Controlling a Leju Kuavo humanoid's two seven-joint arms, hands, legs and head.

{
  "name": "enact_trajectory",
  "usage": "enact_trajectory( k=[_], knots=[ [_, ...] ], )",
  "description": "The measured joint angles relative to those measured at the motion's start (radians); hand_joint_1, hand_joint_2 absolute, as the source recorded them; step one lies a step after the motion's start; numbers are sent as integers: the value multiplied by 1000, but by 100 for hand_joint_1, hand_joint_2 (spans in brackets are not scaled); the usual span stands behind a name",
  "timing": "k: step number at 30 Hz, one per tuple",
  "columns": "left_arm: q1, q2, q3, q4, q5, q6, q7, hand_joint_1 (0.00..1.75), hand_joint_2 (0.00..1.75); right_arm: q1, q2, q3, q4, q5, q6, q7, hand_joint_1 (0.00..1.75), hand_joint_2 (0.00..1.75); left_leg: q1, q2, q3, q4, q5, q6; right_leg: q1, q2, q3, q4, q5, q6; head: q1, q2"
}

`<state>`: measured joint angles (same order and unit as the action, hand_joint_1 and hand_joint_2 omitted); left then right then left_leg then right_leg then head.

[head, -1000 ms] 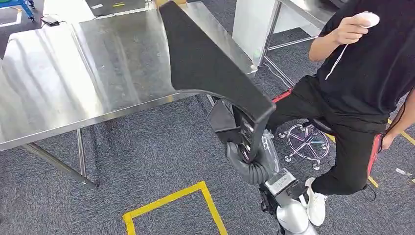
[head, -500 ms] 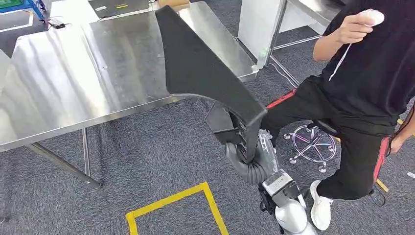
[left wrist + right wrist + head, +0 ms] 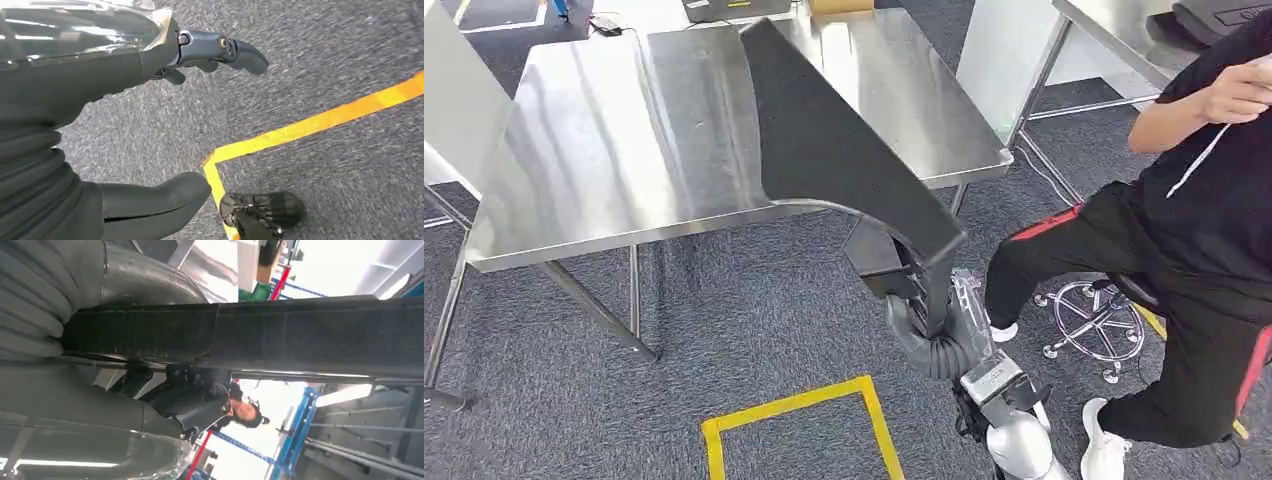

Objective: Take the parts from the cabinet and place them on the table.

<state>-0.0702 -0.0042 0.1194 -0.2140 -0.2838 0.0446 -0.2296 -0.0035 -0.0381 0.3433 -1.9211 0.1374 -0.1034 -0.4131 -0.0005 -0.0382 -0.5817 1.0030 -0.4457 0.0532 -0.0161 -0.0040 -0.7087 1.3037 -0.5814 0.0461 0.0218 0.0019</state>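
A large black curved panel (image 3: 824,130) is held up by its lower end in my right hand (image 3: 921,312). Its broad upper end reaches over the near edge of the steel table (image 3: 614,150), above the tabletop. From the right wrist, the panel's edge (image 3: 300,335) runs across the picture, with my right hand (image 3: 100,405) gripping it from both sides. My left hand (image 3: 100,85) hangs over the grey carpet, its thumb (image 3: 165,192) and fingers (image 3: 240,50) apart, holding nothing.
A person in black (image 3: 1194,220) sits close at the right, on a stool. Yellow tape (image 3: 794,405) marks the carpet in front of me. A second steel table (image 3: 1114,20) stands at the back right, a white panel (image 3: 454,90) at the far left.
The whole picture has shifted: the table now lies further right and fuller in view, and the person sits nearer the right edge. My right hand still holds the panel the same way.
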Motion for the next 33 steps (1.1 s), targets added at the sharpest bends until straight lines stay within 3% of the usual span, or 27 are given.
enact_trajectory(
  k=[2,3,4,7,8,9,10,11,12,13,14,20,21,23,24,25,27,29,30,31,33],
  knots=[
    [0,-1,0,0,0,0,0,0,175,-1,0,1,0,0,0,0,175,175,-2,-22,4,0,0,0,4,10,88,-180,74,11,0,0],
    [-1,-1,0,0,0,0,0,0,175,-1,0,1,0,0,0,0,175,175,-2,-31,5,0,-1,-1,4,31,131,-268,104,10,0,0],
    [-1,-3,0,0,0,-1,0,0,175,0,0,1,0,0,0,0,175,175,-11,-40,2,6,-3,-6,7,51,145,-304,113,0,0,0],
    [3,-3,0,0,0,-2,0,0,175,-1,0,1,0,0,0,0,175,175,-7,-55,-1,3,-1,-16,8,32,149,-303,117,-13,-1,0],
    [4,-2,0,0,0,-2,0,0,175,-2,0,1,0,0,0,0,175,175,-8,-60,-2,4,-3,-21,-2,26,153,-309,121,-20,-2,0],
    [5,0,0,0,-1,-5,-1,0,175,-2,2,1,0,1,0,0,175,175,-5,-35,-7,19,-15,-27,-9,20,158,-313,124,-24,0,0],
    [4,-2,0,0,-4,-6,-2,0,175,-1,2,1,0,1,-1,0,175,175,-7,-2,-12,35,-26,-36,3,21,153,-307,117,-25,-9,0],
    [2,-2,0,0,-5,-6,-3,0,175,-2,2,1,0,1,-2,-1,175,175,-5,-1,-4,4,0,-34,8,19,154,-297,110,-28,-9,0],
    [3,2,0,0,-5,-9,-2,0,175,-2,2,0,0,1,-2,-1,175,175,-6,-3,-4,14,-10,-9,10,18,153,-297,111,-28,-8,0],
    [1,2,0,0,-8,-10,-3,0,175,0,2,0,0,1,-3,0,175,175,-6,-2,-4,15,-11,-11,10,17,153,-295,109,-30,-12,0],
    [2,2,0,0,-8,-10,-4,0,175,-1,2,1,0,1,-3,0,175,175,-5,-1,-6,15,-6,-20,10,18,153,-294,109,-30,-10,0],
    [2,1,0,0,-9,-11,-3,0,175,-1,3,0,-1,0,-6,0,175,175,-3,0,-5,13,-7,-20,13,18,152,-294,109,-30,-10,0],
    [2,1,0,0,-10,-11,-3,0,175,-1,3,0,-1,0,-6,2,175,175,-5,0,-8,19,-10,-17,4,18,154,-301,112,-27,-10,0],
    [1,3,0,0,-10,-11,-3,0,175,-2,8,0,-4,0,-6,5,175,175,-8,0,-3,1,-5,1,7,18,158,-312,116,-19,-11,0],
    [1,1,0,0,-10,-10,-3,0,175,-1,10,-1,-6,0,-6,7,175,175,9,2,18,-32,14,5,11,16,153,-304,115,-20,-10,0],
    [0,-2,0,0,-10,-10,-3,0,175,-2,11,0,-7,0,-6,7,175,175,6,2,28,-45,18,7,10,14,143,-283,102,-19,-8,0],
    [-1,-2,0,0,-11,-10,-3,0,175,-8,11,-1,-7,0,-6,10,175,175,9,5,27,-46,19,8,5,14,73,-144,39,-25,-8,0],
    [0,-5,0,0,-11,-10,-1,0,175,-5,11,-3,-7,1,-6,15,175,175,10,5,26,-45,17,5,-6,14,4,-15,1,-14,-9,0],
    [1,-6,0,0,-11,-11,0,0,175,-5,10,-4,-6,2,-6,17,175,175,13,4,26,-44,16,0,-14,13,1,-17,11,-1,-8,0],
    [1,-8,0,0,-12,-12,0,0,175,-5,10,-4,-6,1,-5,17,175,175,18,2,28,-42,13,-8,-21,12,26,-69,38,17,-9,0],
    [0,-10,0,0,-12,-12,2,0,175,-6,10,-4,-6,2,-4,18,175,175,30,-2,28,-24,0,-29,-35,12,118,-247,110,55,-8,0]
  ],
)
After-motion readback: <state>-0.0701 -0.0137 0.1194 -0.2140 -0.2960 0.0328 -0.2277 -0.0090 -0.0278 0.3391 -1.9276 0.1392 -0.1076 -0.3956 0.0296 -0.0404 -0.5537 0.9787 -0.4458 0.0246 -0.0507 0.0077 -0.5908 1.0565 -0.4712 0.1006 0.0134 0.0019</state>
